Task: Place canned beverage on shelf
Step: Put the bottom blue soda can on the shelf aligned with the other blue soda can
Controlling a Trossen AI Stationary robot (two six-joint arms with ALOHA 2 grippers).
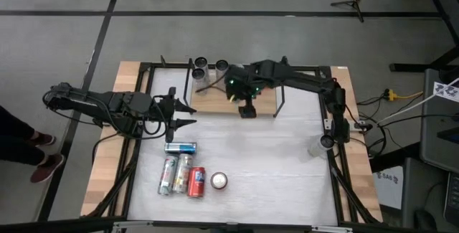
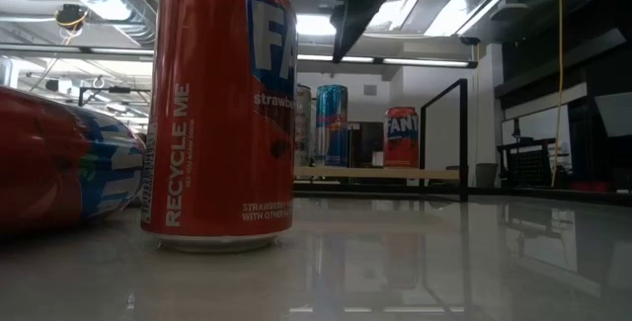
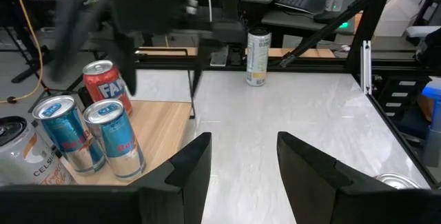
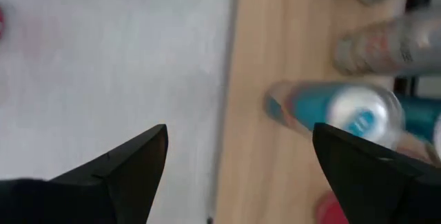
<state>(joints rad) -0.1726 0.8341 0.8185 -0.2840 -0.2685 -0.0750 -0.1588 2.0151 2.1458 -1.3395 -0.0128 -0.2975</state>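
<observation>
In the high view, the dark left arm is reaching in from the left edge of the frame, and its left gripper (image 1: 183,115) is hovering left of centre over the large white tabletop with wooden edges (image 1: 272,168), with the jaws standing apart and nothing between them; the left wrist view confirms this, showing the two dark fingers (image 3: 189,165) spread over bare white surface. Below that gripper, in the lower middle of the high frame, a blue-and-silver can lying on its side (image 1: 180,147) is resting just above a row of further cans: two silver-green cans lying down (image 1: 174,174), a red can lying down (image 1: 196,182), and one upright can seen from its silver top (image 1: 219,181). In the low view, an upright red strawberry soda can (image 2: 223,109) is filling the left of the frame. Moving right, the small rectangular light-wood shelf with thin black rod uprights (image 1: 215,100) is sitting at the upper middle of the high frame, carrying upright cans (image 1: 208,67) at its upper left corner. The right gripper (image 1: 247,107) is hanging over the right half of this shelf, released and grasping nothing; its wrist view is showing wide-spread fingers (image 4: 127,162) above the wood, with a blue upright can (image 4: 351,117) between them farther off. A lone pale upright can (image 1: 315,147) is standing near the right edge of the tabletop.
</observation>
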